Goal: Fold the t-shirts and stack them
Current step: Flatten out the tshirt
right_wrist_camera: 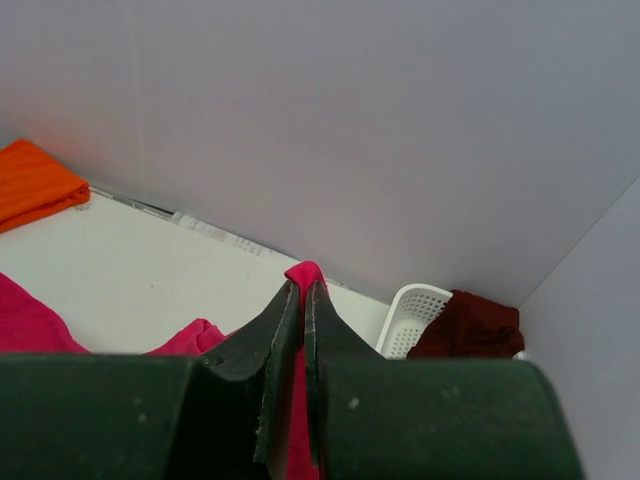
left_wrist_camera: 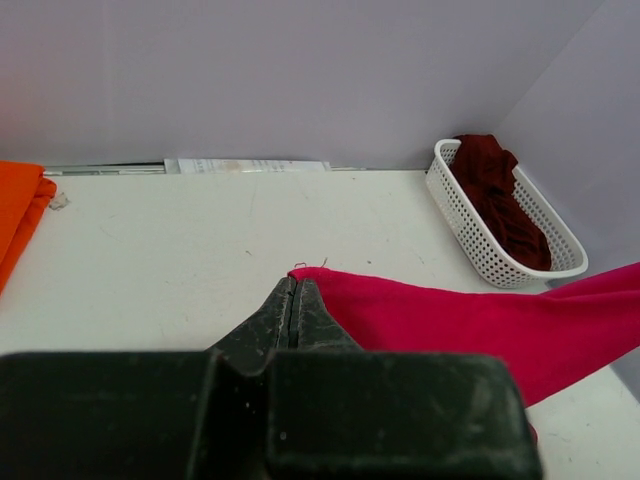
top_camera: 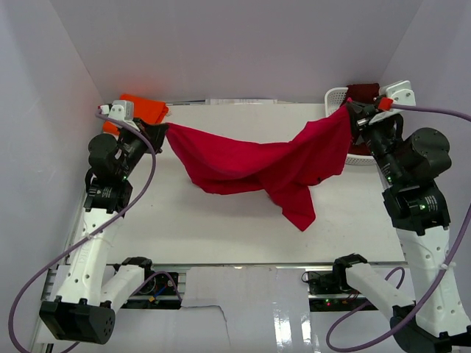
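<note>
Orange shirt (top_camera: 143,109) looked folded, maroon shirt (top_camera: 362,91) sat in basket (top_camera: 335,94), left gripper (top_camera: 160,132) and right gripper (top_camera: 352,114) pinched red shirt (top_camera: 257,163) aloft, unfolded.

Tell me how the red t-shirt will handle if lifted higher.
Likely floppy: the red t-shirt sags deeply between the left end effector and right end effector. Probably light, since two small pinches hold it up. Its hanging flap may drag.
</note>
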{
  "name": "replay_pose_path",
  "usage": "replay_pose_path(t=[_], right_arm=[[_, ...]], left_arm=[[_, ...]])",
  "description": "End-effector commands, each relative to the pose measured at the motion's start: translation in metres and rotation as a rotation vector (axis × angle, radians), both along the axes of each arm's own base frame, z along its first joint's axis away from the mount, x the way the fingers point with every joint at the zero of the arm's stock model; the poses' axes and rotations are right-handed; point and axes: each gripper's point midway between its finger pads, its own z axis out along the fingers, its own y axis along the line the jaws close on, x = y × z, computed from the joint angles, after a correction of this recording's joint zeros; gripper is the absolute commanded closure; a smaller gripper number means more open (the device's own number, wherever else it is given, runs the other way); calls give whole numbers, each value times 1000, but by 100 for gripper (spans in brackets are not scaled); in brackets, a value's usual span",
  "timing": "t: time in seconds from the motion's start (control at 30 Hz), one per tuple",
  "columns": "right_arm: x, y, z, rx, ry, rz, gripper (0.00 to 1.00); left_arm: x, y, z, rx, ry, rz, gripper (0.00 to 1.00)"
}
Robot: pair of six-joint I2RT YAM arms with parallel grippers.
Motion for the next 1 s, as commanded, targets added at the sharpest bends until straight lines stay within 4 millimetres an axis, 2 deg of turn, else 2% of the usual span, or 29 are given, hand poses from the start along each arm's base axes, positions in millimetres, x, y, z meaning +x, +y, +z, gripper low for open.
replay_pose_path(t=[0.0,0.17,0.33,0.47,0.5,0.6,0.73,0.9,0.97], right_arm=[[-31,-13,41,23,-158,-24,92],[-52,-21,53,6,-200,-38,92],[-59,-32,63,-7,-220,-88,92],[-45,-28,52,-12,-191,-84,92],[-43,-26,51,-13,-185,-81,92],[-35,-25,48,-11,-175,-87,92],[-24,-26,47,-14,-165,-102,92],[-1,-17,49,-19,-146,-92,92],[10,-13,53,-25,-142,-88,92]], left_arm=[[-17,1,26,12,-93,-11,100],[-30,1,46,18,-149,-19,100],[-26,9,41,41,-135,6,100],[-8,17,25,17,-85,-3,100],[-4,27,24,14,-82,0,100],[6,41,17,3,-55,17,100],[16,51,23,2,-72,21,100],[34,70,21,-12,-60,40,100],[37,70,30,-12,-77,32,100]])
